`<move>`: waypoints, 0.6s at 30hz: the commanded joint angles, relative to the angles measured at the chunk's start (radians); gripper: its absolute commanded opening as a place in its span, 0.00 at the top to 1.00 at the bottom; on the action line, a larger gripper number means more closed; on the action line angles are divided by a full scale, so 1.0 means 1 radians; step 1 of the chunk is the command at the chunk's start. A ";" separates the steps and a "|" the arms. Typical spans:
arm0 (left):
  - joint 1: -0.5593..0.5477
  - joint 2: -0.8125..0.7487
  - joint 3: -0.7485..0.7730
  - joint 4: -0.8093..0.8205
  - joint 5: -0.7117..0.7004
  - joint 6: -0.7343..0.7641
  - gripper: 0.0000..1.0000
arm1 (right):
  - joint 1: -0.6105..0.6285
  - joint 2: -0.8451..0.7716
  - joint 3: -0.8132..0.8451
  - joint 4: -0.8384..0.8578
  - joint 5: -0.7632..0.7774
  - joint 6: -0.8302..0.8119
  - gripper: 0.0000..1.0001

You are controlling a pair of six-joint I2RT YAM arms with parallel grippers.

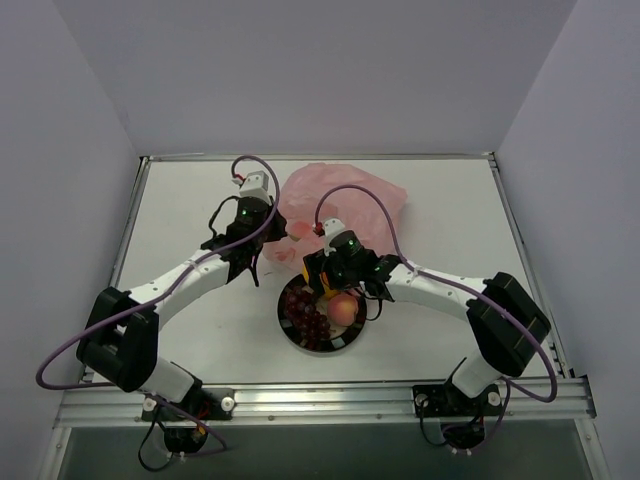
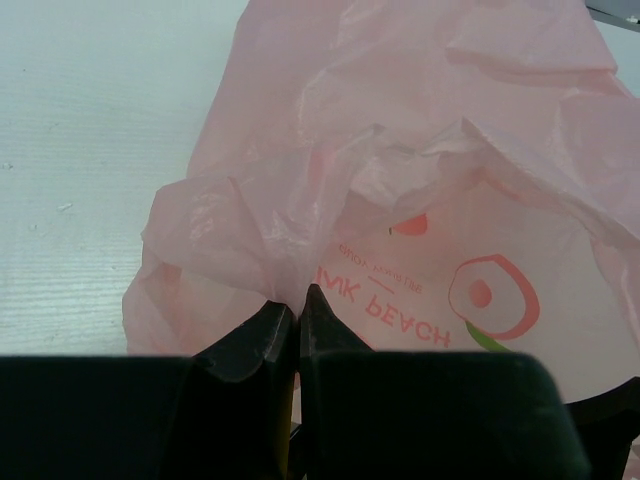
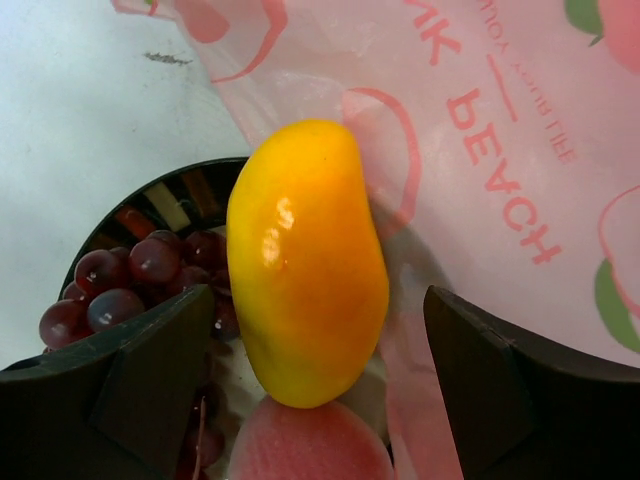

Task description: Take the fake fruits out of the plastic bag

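The pink plastic bag lies at the back middle of the table, its near edge reaching the dish. My left gripper is shut on a fold of the bag's edge, its fingertips pressed together. The grape bunch and the peach lie in the round black-rimmed dish. The yellow-orange mango rests on the dish's far rim against the peach, partly over the bag. My right gripper is open above it, its fingers wide on both sides and not touching the mango.
The dish stands at the near middle, between the two arms. Grey walls close the table at the back and on both sides. A metal rail runs along the near edge.
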 commanded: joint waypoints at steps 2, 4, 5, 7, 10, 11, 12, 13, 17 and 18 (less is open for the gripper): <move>-0.009 -0.056 0.011 0.058 -0.023 -0.015 0.98 | -0.033 -0.052 0.097 -0.015 0.085 -0.048 0.18; -0.014 -0.078 0.002 0.067 -0.049 -0.017 0.98 | -0.078 -0.032 0.125 0.011 0.066 -0.066 0.20; -0.017 -0.086 -0.006 0.073 -0.058 -0.020 0.98 | -0.142 -0.020 0.154 0.029 0.010 -0.071 0.21; -0.023 -0.109 -0.032 0.087 -0.090 -0.026 0.98 | -0.208 0.037 0.188 0.100 -0.030 -0.074 0.24; -0.035 -0.135 -0.082 0.118 -0.115 -0.044 0.98 | -0.291 0.161 0.313 0.157 -0.086 -0.109 0.32; -0.041 -0.135 -0.092 0.129 -0.123 -0.047 0.98 | -0.305 0.196 0.359 0.157 -0.095 -0.117 0.34; -0.047 -0.130 -0.096 0.138 -0.126 -0.046 0.98 | -0.329 0.269 0.455 0.152 -0.148 -0.112 0.36; -0.055 -0.113 -0.095 0.141 -0.126 -0.044 0.98 | -0.337 0.302 0.500 0.143 -0.186 -0.106 0.36; -0.050 -0.060 -0.055 0.165 -0.126 -0.021 0.98 | -0.330 0.339 0.559 0.115 -0.300 -0.056 0.30; -0.044 -0.047 -0.043 0.167 -0.123 -0.011 0.98 | -0.323 0.312 0.535 0.124 -0.320 -0.036 0.24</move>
